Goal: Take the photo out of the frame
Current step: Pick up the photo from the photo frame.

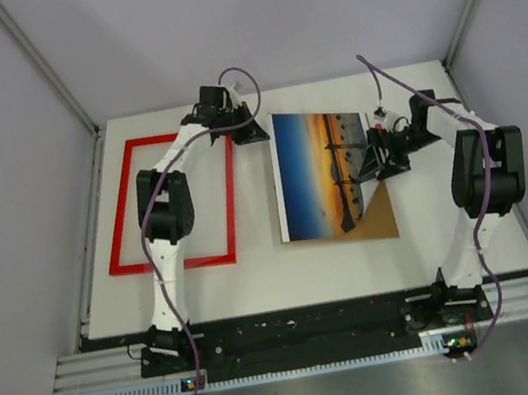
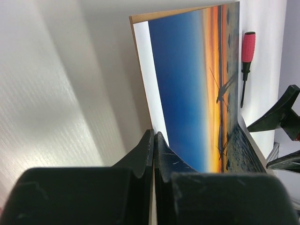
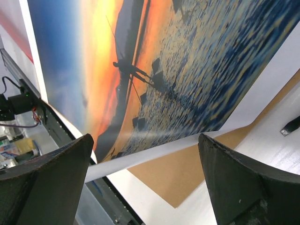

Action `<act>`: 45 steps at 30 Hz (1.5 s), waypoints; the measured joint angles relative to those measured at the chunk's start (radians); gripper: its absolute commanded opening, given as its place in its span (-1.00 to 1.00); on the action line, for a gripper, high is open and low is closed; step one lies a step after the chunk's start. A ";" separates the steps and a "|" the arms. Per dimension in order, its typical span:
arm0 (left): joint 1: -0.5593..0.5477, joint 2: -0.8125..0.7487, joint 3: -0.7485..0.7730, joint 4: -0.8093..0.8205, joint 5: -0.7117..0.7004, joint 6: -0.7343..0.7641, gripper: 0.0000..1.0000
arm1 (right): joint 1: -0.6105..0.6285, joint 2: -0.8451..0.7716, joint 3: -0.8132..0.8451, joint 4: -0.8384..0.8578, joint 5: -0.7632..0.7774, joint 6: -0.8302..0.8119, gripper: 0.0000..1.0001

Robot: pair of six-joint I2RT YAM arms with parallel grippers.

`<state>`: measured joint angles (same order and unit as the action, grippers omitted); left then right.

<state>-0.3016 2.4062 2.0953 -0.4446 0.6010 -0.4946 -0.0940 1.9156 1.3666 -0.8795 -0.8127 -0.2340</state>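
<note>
Right jaws spread astride the photo [image 3: 154, 70], its 3 o'clock edge lifted; left jaws pressed together at its 11 o'clock corner. Looks light, limp, crease-prone — pinch the white margin.

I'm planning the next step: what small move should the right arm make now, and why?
Probably close the right pincer on the sunset paper print's raised white edge: it stands open either side of that edge, which curls above the brown backing board, while the thin red frame already lies empty aside.
</note>
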 measured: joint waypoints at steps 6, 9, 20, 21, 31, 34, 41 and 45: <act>0.000 -0.001 -0.043 0.005 0.000 0.003 -1.00 | -0.028 0.018 -0.049 -0.002 -0.008 0.001 0.88; 0.000 -0.001 -0.052 0.004 0.000 0.005 -1.00 | -0.038 0.018 -0.085 -0.003 -0.003 -0.009 0.88; -0.002 -0.022 -0.052 0.024 0.013 0.003 -1.00 | -0.060 0.017 -0.135 -0.040 -0.039 -0.037 0.88; -0.002 -0.024 -0.052 0.026 0.013 0.003 -1.00 | -0.062 0.017 -0.138 -0.043 -0.045 -0.040 0.88; -0.002 -0.044 -0.104 0.049 0.016 0.009 -1.00 | -0.094 0.073 -0.163 -0.076 -0.175 -0.050 0.84; -0.002 -0.066 -0.189 0.054 0.016 0.022 -1.00 | -0.109 0.101 -0.169 -0.078 -0.225 -0.041 0.75; 0.000 -0.069 -0.324 0.071 0.026 0.038 -1.00 | -0.125 0.156 -0.182 -0.069 -0.299 0.011 0.49; 0.001 -0.069 -0.333 0.093 0.029 0.045 -1.00 | -0.125 0.167 -0.182 -0.054 -0.295 0.043 0.30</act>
<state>-0.3008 2.3375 1.7622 -0.3515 0.6300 -0.4492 -0.2188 2.0827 1.1843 -0.9333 -1.1076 -0.1913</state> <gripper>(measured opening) 0.012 0.699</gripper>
